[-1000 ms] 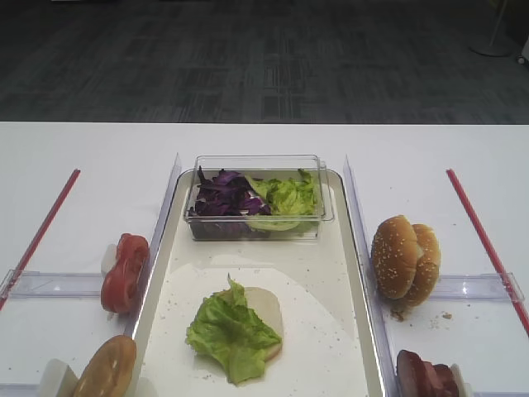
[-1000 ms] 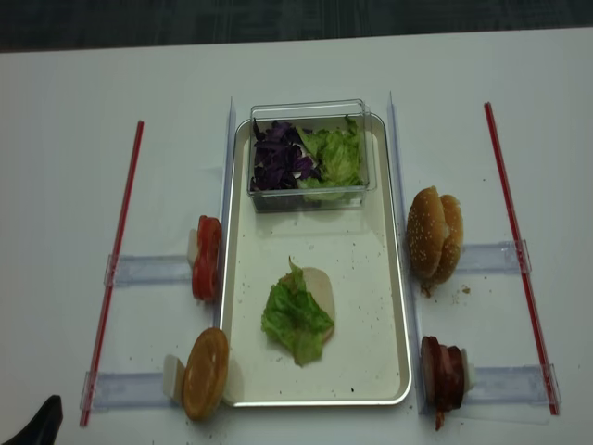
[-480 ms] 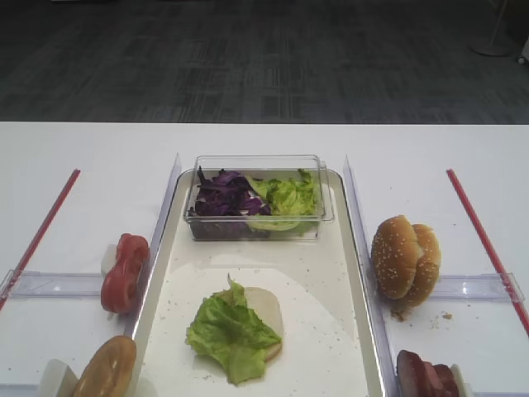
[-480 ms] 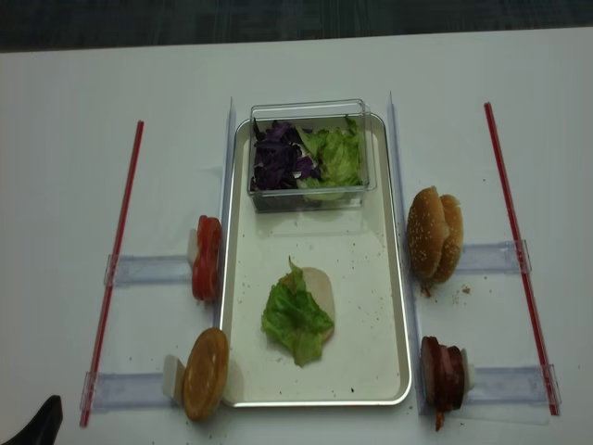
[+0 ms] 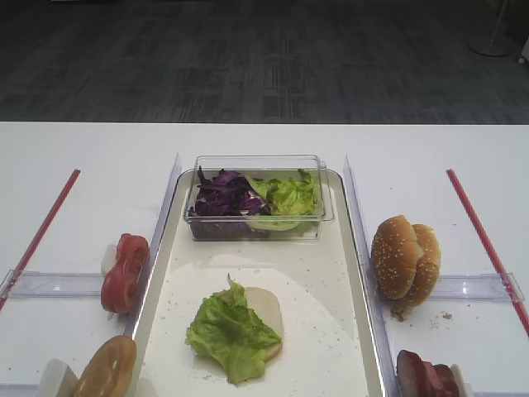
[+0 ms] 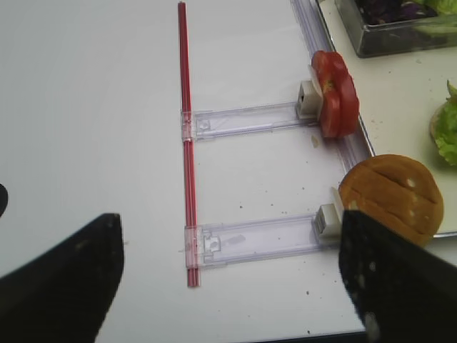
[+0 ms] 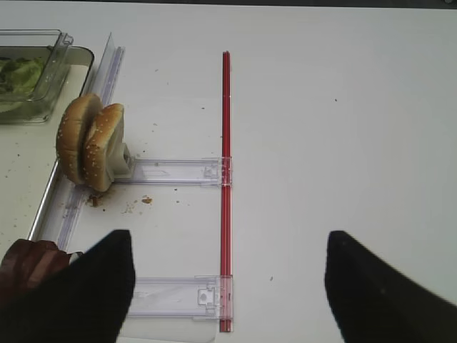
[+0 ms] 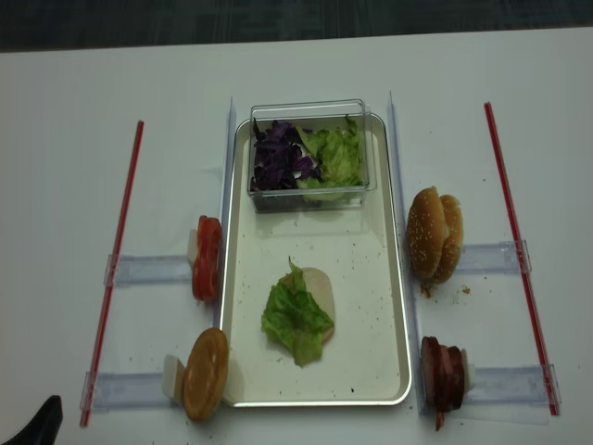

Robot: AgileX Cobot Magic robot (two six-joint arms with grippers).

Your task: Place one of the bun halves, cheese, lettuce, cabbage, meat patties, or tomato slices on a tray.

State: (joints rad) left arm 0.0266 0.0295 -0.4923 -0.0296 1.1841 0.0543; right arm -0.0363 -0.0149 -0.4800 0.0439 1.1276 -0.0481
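I can't see most of the flat bun half (image 8: 316, 284): the lettuce (image 8: 296, 321) covers it. The high view's bottom edge cuts off the patties (image 5: 426, 375). My right gripper (image 7: 227, 289) shows only as two blurred dark fingers (image 7: 375, 293), cropped below.

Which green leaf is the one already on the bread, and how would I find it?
Look at the big cream tray in the middle of the table. At its far end sits a clear tub with purple cabbage and more green leaves; come nearer from there to the open middle. The lettuce you want lies there alone, draped over a flat pale bun half, not inside the tub.
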